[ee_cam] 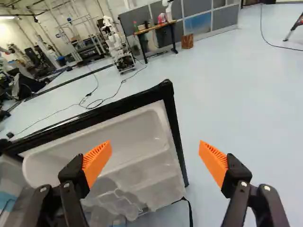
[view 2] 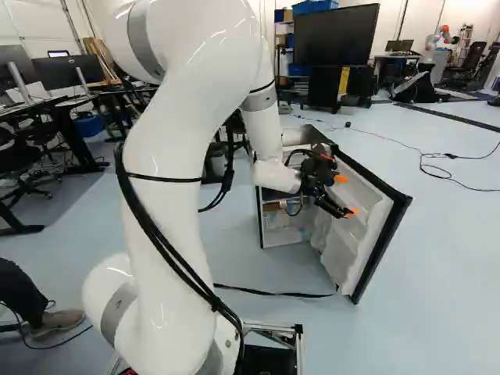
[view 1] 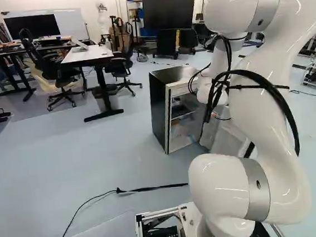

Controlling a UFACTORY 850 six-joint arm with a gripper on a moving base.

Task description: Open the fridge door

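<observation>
A pale blue floor [view 1: 83, 159] is spread across the room, with a white-topped desk [view 1: 87, 53] and black office chairs [view 1: 61, 72] placed beyond it. A large dark screen [view 1: 169, 11] is mounted on a stand at the back, and blue bins [view 2: 314, 6] are stacked on shelving behind it. In the wrist view, another robot [ee_cam: 113, 42] can be seen far off, near a wooden-topped table [ee_cam: 155, 27].

The small fridge [view 1: 162, 101] is set directly on the floor, ahead of the arm [view 2: 180, 148]. Its door [view 2: 359, 254] is swung wide open, and the white moulded shelves of its inner side are exposed. Within the cabinet, a few items can be made out, too small to be named.

The hand [view 2: 347, 196] is held by the door's inner side, its fingers parted widely and nothing gripped. In the wrist view, the door's dark free edge is seen ahead, between the two orange pads [ee_cam: 97, 163] of the hand [ee_cam: 155, 144]; one is outlined against the white inner side, the other against the floor. Whether the door is touched cannot be told. A black cord [view 2: 269, 292] is laid along the floor, its end seen near the door's lower corner.
</observation>
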